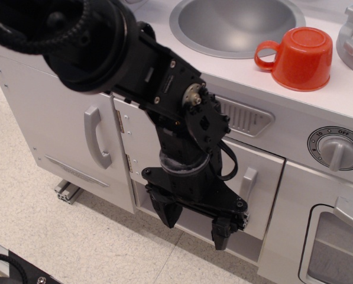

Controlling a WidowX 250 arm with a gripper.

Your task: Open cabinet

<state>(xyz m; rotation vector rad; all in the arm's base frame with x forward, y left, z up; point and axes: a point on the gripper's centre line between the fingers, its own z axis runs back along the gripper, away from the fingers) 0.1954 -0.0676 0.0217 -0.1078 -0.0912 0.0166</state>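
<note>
The cabinet door is a light grey squarish panel on the toy kitchen's front. Its small grey vertical loop handle is near its right edge and its hinges are on the left. My black arm covers most of the door. My gripper points down in front of the door's lower part, left of and below the handle. Its two fingers are spread apart with nothing between them. I cannot tell whether the door is fully shut or slightly ajar.
A taller grey door with a longer handle is to the left. The windowed oven door is at the lower right, under a dial knob. On the counter are a sink bowl and a red cup. The floor is beige tile.
</note>
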